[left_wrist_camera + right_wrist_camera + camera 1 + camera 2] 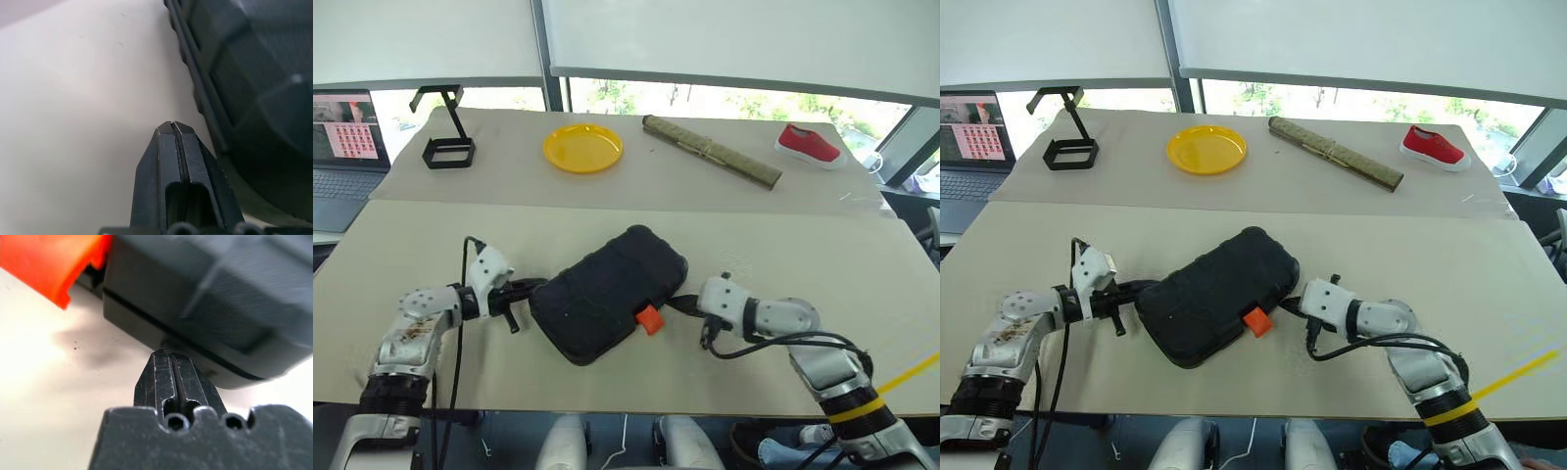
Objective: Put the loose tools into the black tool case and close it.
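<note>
The black tool case [608, 293] lies shut mid-surface [803, 255], with the left gripper [530, 287] and right gripper [685, 303] tight against its two ends. Beyond the case the surface is bare up to the yellow plate [582, 148], wire stand [445, 139] and rolled mat [711, 150].

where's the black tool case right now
In the left eye view the black tool case lies shut and slanted on the near table, between the left gripper and right gripper, orange latch facing the robot.

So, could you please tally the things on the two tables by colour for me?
Black: 2, the tool case and the wire stand
Yellow: 1, the plate
Red: 1, the shoe
Olive: 1, the rolled mat
Total: 5
</note>
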